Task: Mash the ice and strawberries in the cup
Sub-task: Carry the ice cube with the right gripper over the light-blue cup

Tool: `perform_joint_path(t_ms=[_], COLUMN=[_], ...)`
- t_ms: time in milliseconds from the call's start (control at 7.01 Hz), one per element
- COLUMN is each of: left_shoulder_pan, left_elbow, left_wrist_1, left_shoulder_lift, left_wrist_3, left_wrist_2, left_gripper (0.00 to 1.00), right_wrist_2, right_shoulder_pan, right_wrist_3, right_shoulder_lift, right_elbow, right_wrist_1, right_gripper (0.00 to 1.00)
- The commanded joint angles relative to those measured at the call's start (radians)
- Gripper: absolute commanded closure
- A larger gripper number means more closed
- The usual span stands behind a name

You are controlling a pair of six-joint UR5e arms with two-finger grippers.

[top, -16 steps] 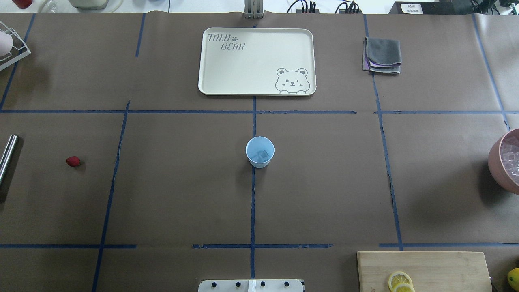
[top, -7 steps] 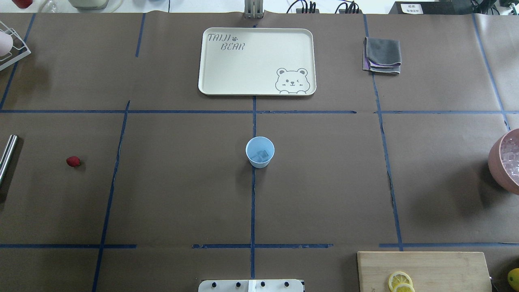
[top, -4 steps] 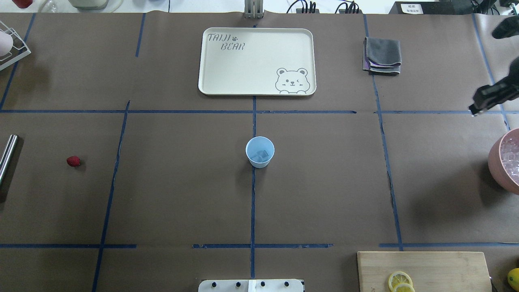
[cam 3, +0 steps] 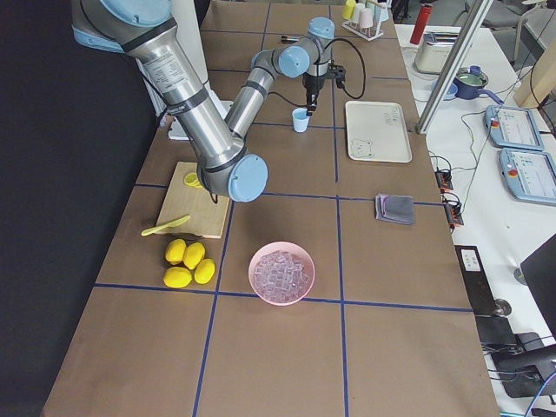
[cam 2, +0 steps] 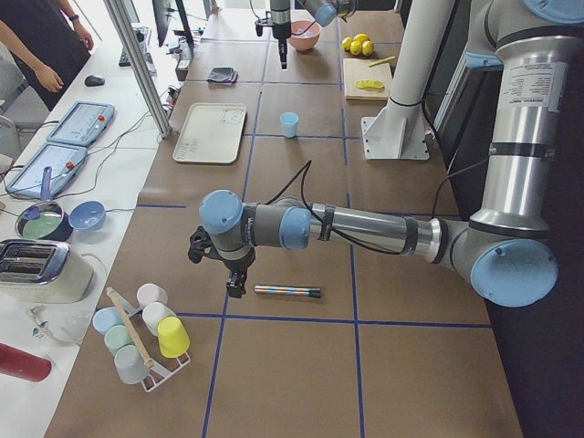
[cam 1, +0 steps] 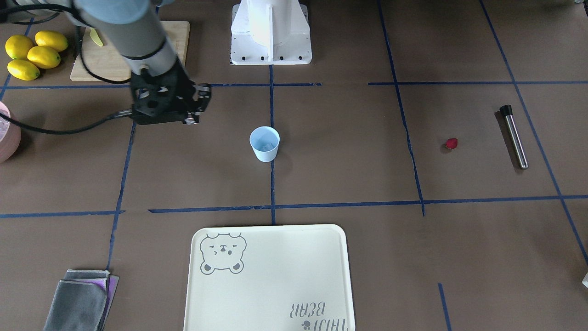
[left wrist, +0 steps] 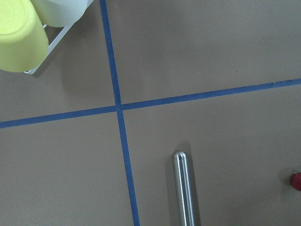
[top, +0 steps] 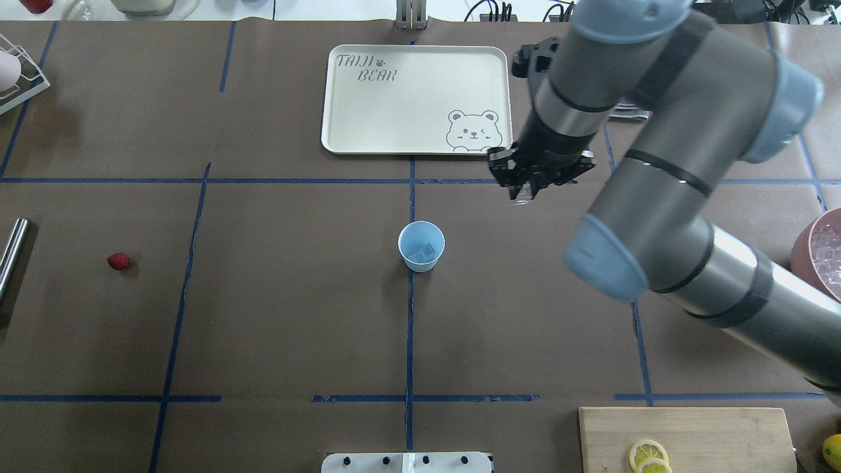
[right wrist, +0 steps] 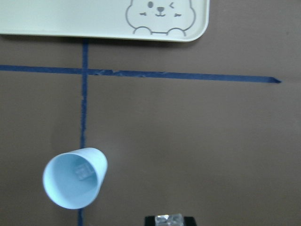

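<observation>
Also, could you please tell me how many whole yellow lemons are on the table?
4 whole yellow lemons, bunched together just off the light wooden cutting board at the robot's right: two nearer the board, two beyond them. None appears hidden.

Brown paper-covered table [top: 276, 315], blue tape grid lines [top: 410, 328], white side bench [cam 3: 504, 234], slanted metal post [cam 2: 137, 64]

Robotics lab; tape-gridded table [top: 295, 315]; control consoles [cam 3: 528, 174]

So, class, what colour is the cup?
Light blue; the cup shows best in the overhead view.
</observation>
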Motion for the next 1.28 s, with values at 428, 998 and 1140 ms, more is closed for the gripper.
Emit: perform_joint_path(t_ms=[428, 998, 1140], left_shoulder_pan=[0.0, 0.0, 0.0], left_elbow=[0.006, 0.006, 0.006], left_wrist_1=[0.002, 0.002, 0.002], left_shoulder_lift=[0.0, 0.0, 0.0], left_wrist_3=[0.002, 0.002, 0.001], left_wrist_2=[0.002, 0.0, 0.0], left_gripper=[0.0, 0.0, 0.0], right_wrist_2=[-0.157, -0.157, -0.155], right_shoulder_pan=[-0.181, -0.189, -0.189], right_wrist_3=[0.173, 0.174, 0.174], right_shoulder_lift=[0.184, 0.169, 0.167], right_elbow=[-0.331, -0.333, -0.333], right_wrist_1=[0.181, 0.176, 0.176], right_gripper=[1.0, 0.99, 0.93])
